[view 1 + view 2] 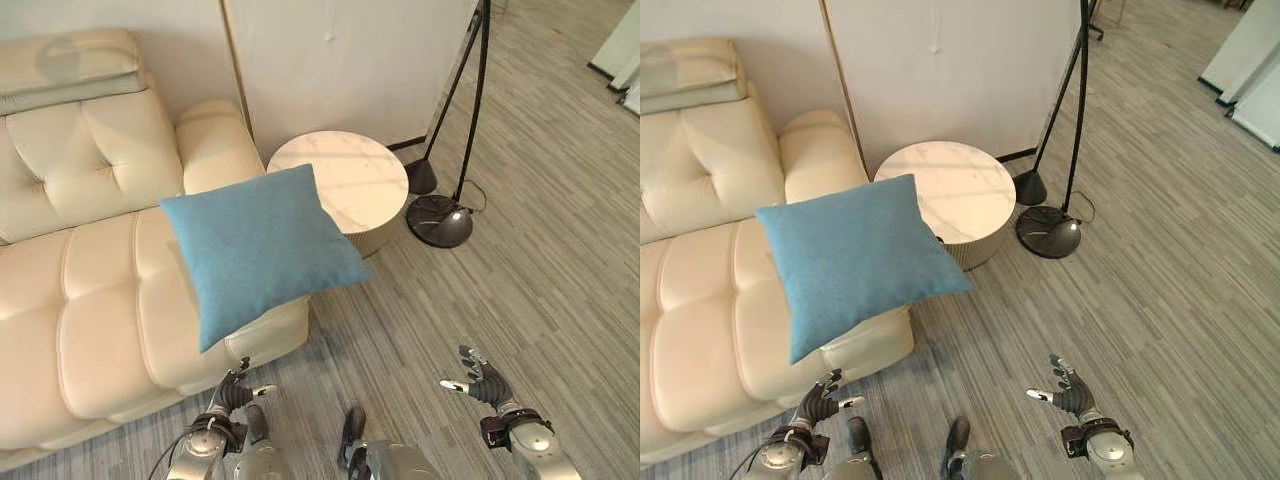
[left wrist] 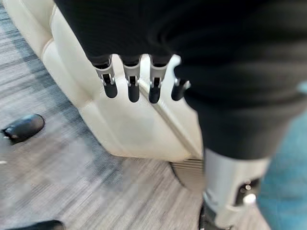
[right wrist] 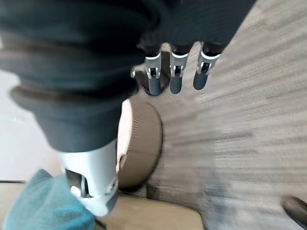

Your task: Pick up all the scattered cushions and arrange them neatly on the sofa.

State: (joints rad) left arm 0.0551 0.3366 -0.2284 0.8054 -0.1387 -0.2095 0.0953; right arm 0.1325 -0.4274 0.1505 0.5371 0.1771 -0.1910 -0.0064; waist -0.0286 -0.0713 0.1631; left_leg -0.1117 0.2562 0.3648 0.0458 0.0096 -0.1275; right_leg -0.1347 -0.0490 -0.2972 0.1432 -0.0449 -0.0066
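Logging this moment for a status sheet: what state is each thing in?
Blue cushion: lying tilted on the sofa's end, corner overhanging, unheld.
Sofa: seat mostly bare.
Round table: upright, top bare.
Left hand: open, holding nothing.
Right hand: open, holding nothing.

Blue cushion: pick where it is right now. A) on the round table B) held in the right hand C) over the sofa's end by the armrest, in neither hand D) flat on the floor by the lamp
C: the blue cushion is over the sofa end beside the round table, while the left hand and right hand are low, open and empty.
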